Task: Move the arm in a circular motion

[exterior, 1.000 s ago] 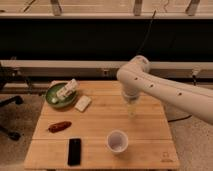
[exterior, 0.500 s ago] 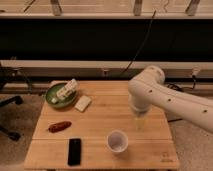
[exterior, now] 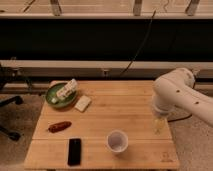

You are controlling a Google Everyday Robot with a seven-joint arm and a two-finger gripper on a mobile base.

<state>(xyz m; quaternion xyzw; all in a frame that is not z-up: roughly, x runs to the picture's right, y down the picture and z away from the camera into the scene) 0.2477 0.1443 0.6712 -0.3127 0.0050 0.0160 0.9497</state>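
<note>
Hanging below the arm (exterior: 176, 94), the tool (exterior: 159, 125) hovers over the table (exterior: 100, 122).

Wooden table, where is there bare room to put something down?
The widest bare stretch of the light wooden table lies between the pale flat packet and the glossy white arm, behind the white round cup. The pincer hangs near the right edge. The left third is crowded.

The arm (exterior: 186, 96) exits right; its gripper (exterior: 159, 125) hangs over the table (exterior: 100, 122).
</note>
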